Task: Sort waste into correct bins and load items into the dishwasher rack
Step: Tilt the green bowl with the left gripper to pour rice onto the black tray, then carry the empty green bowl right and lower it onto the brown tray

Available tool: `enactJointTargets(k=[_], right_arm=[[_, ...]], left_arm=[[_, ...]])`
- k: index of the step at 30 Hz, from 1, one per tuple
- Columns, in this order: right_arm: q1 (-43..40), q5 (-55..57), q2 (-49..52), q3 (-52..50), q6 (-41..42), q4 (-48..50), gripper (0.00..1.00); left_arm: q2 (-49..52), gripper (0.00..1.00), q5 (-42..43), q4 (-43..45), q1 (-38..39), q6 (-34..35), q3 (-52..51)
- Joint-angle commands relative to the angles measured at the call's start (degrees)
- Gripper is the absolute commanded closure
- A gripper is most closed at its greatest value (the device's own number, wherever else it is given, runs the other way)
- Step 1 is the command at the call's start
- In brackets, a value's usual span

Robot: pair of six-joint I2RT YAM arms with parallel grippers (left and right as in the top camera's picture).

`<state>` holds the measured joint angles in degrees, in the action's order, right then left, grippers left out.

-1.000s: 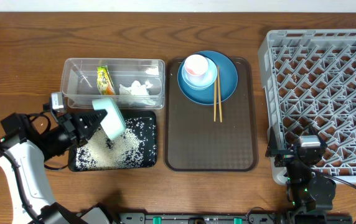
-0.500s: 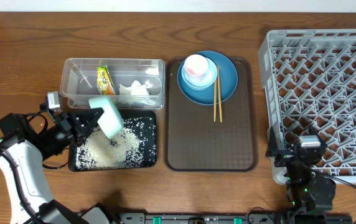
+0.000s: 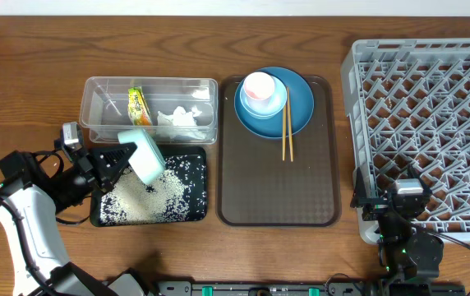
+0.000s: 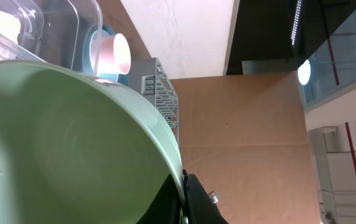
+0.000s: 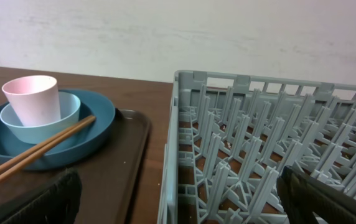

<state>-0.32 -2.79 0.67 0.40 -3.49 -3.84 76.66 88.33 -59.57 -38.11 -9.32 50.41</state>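
Left tool (image 3: 122, 156): its fingers are clamped on the rim of the mint-green bowl (image 3: 143, 155), well to the left of the brown tray (image 3: 276, 189).
Mint-green bowl: it is tipped on its side over the black tray (image 3: 203, 191), which lies just left of the brown tray.
Rice (image 3: 154, 197): white grains are spread inside the black tray.
Clear container (image 3: 93, 123): it sits on the table (image 3: 38, 66) left of the brown tray, at the far end, touching the black tray's back edge.
Wrapper (image 3: 139, 105): the yellow-green one lies inside the clear container.
Tissue (image 3: 179, 118): the crumpled white one lies in the same container, on the side nearer the brown tray.
Dark blue plate (image 3: 302, 103): it rests on the far end of the brown tray.
Light blue bowl (image 3: 277, 102): it sits on the plate.
Pink cup (image 3: 260, 87): it stands upright inside the light blue bowl.
Chopsticks (image 3: 287, 136): they lie with one end on the plate and the other on the brown tray.
Rack (image 3: 432, 99): the big grey one stands right of the brown tray.
Right tool (image 3: 406, 196): its fingers are spread wide apart and hold nothing, at the near corner of the rack, right of the brown tray.
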Motion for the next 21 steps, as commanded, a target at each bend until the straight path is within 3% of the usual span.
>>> enactJointTargets(k=[1,6,15,21], right_arm=[[-0.26,0.22,-0.42,-0.11,-0.44,-0.15,0.01],[-0.26,0.22,-0.42,-0.11,-0.44,-0.15,0.01],[-0.26,0.22,-0.42,-0.11,-0.44,-0.13,0.01],[-0.26,0.22,-0.42,-0.11,-0.44,-0.13,0.01]], left_arm=[[0.28,0.94,-0.13,-0.22,-0.07,-1.77,0.04],[0.28,0.94,-6.58,-2.38,0.44,-1.77,0.04],[-0.07,0.94,-7.04,-0.63,8.68,-1.27,0.07],[-0.07,0.94,-13.51,6.62,17.77,8.24,0.07]])
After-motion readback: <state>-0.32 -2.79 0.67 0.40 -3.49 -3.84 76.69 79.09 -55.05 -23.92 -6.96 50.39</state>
